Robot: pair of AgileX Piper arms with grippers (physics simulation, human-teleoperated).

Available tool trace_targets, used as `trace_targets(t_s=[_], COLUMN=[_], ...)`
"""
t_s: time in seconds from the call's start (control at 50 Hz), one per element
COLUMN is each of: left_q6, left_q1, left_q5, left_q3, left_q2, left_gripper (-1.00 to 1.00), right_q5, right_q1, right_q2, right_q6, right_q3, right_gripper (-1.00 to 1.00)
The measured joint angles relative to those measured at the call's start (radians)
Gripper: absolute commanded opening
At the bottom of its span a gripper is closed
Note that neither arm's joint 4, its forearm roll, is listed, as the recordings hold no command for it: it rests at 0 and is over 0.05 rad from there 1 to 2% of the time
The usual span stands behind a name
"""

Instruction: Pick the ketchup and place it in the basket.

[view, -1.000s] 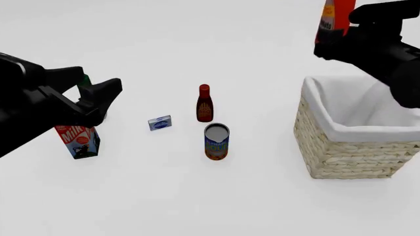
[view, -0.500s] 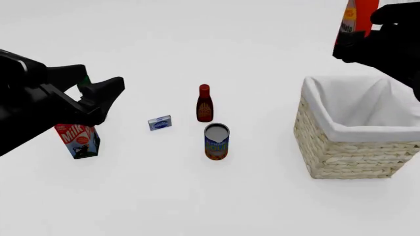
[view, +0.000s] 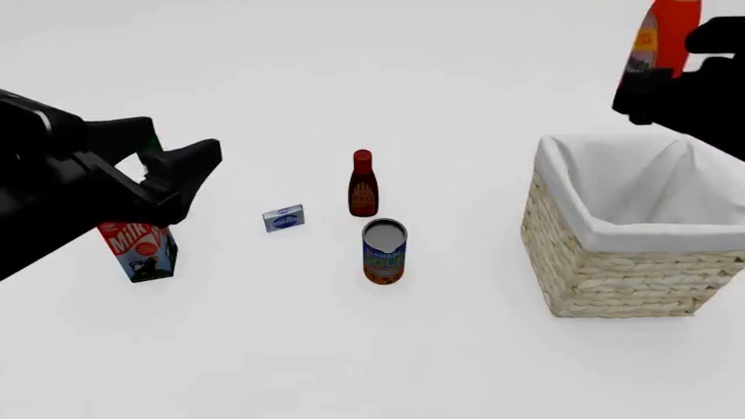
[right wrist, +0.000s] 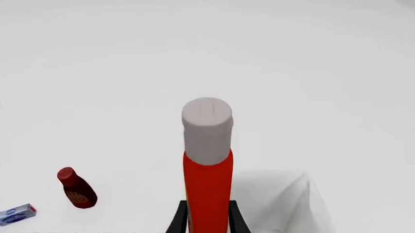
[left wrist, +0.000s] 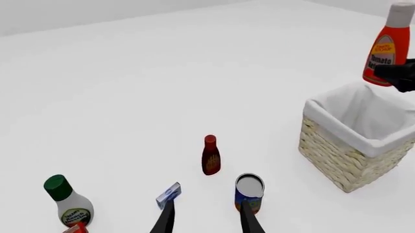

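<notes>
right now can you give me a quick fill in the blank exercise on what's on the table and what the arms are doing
1. The right gripper is shut on the ____, held in the air above the table.
2. The basket is lined with ____ cloth.
3. The tin can stands just in front of the small dark-red ____.
4. The left gripper holds ____.

Missing words: ketchup; white; bottle; nothing
</notes>
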Motion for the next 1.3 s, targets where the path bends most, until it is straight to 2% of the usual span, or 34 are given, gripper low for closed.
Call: trace_targets(t_s=[0.42,1.3], left_q6=[-0.001,-0.006], left_q1=[0.004,0.006], left_q5=[-0.009,-0.022], left_q3=[0.008,0.013], left_q2=[0.003,0.011], left_gripper=[1.0,1.0], right_q5=[0.009,-0.047], right_q1=[-0.047,-0.126], right_q2=[0.01,0.114], right_q6=[0.053,0.092], right_q3=[0.028,0.066], right_gripper=[-1.0,-1.0])
